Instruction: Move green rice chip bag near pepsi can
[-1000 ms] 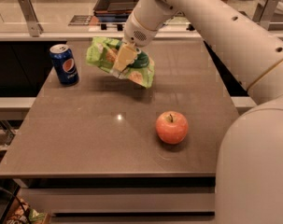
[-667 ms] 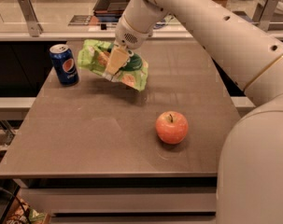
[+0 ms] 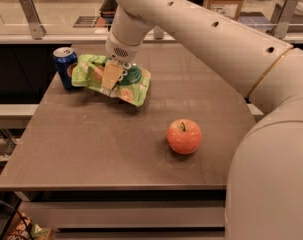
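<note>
The green rice chip bag (image 3: pixel 93 73) is a crinkly light-green bag with a dark-green oval, at the table's back left. My gripper (image 3: pixel 113 75) reaches down from the white arm and is shut on the bag's middle, holding it low over the table. The pepsi can (image 3: pixel 65 67), blue with a silver top, stands upright just left of the bag; the bag's left edge overlaps the can's right side in the view, and I cannot tell whether they touch.
A red apple (image 3: pixel 184 136) sits on the brown table (image 3: pixel 91 149) right of centre. My white arm fills the right side. A counter with metal brackets (image 3: pixel 31 15) runs behind the table. The table's front edge is near.
My gripper has carried the bag left and down, from mid-back of the table to right beside the pepsi can. The can and apple have not moved.
</note>
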`<state>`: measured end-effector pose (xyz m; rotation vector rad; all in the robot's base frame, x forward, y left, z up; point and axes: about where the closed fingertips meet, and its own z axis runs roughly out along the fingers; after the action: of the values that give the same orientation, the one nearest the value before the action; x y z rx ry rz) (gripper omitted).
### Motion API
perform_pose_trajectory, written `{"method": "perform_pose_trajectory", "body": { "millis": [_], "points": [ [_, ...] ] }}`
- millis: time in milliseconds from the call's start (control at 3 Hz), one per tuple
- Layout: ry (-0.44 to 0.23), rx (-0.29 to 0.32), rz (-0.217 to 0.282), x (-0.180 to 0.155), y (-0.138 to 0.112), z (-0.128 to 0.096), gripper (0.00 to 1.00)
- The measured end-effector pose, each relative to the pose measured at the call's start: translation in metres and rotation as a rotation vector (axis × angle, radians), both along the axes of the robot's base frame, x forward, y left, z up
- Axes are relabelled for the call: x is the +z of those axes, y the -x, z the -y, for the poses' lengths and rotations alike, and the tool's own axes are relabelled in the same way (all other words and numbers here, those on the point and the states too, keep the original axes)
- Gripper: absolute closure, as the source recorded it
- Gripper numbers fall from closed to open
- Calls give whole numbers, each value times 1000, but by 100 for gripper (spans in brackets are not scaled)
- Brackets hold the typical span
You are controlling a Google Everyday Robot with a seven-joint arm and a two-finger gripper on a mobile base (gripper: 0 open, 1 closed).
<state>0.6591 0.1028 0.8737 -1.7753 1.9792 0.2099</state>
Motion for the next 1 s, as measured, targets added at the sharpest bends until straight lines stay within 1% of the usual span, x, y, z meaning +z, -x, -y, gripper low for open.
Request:
{"method": "perform_pose_trajectory", "body": {
  "millis": [333,667,1000],
  "points": [
    [6,0,-3,-3,0,-1,82],
    [7,3,-5,-5,0,-2,57],
    [9,5,-8,-7,1,-3,36]
  ]
}}
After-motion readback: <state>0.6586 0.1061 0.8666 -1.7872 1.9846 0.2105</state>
